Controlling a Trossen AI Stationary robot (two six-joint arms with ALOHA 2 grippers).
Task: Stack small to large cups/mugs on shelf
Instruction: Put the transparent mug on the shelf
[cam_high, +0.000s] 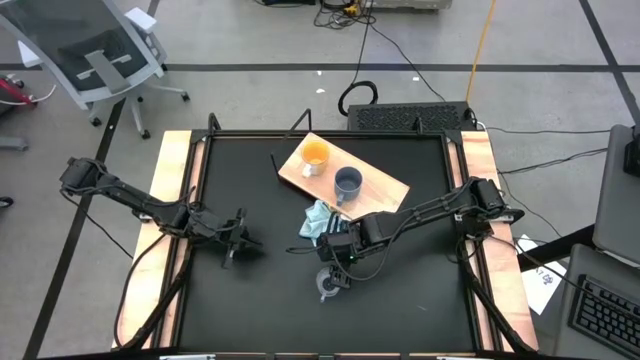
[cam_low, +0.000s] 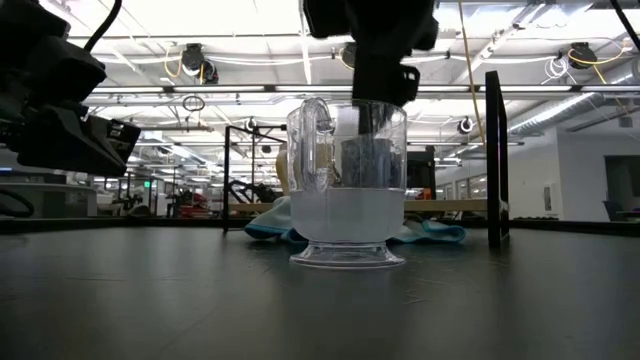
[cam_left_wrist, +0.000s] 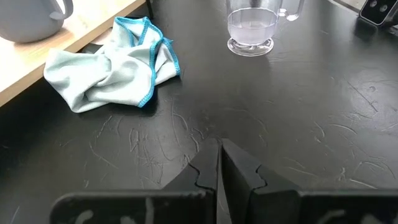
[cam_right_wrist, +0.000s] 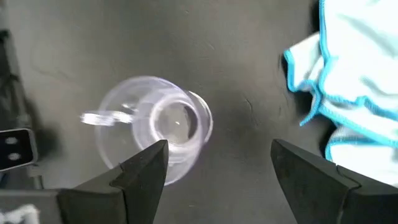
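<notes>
The clear cup (cam_right_wrist: 155, 127) stands upright on its foot on the black table (cam_high: 250, 300), near the front middle (cam_high: 328, 287). My right gripper (cam_right_wrist: 217, 168) hangs open right above it, pointing steeply down, with the cup under one finger (cam_right_wrist: 146, 168) rather than in the middle of the gap. The orange mug (cam_high: 314, 155) and the grey-blue mug (cam_high: 348, 183) stand on the light-wood shelf (cam_high: 385, 185) at the back. My left gripper (cam_left_wrist: 219, 162) is shut and holds nothing, low over the table's left half (cam_high: 235, 240). My right gripper comes at the clear cup from above with its fingers spread. In the right wrist view one fingertip (cam_right_wrist: 152, 158) overlaps the cup's rim (cam_right_wrist: 186, 155). I cannot tell whether it touches the cup.
A crumpled light blue cloth (cam_high: 318, 220) with a darker blue hem lies between the shelf's near edge and the clear cup. A raised frame (cam_high: 200, 200) runs along the table's left, right and far sides.
</notes>
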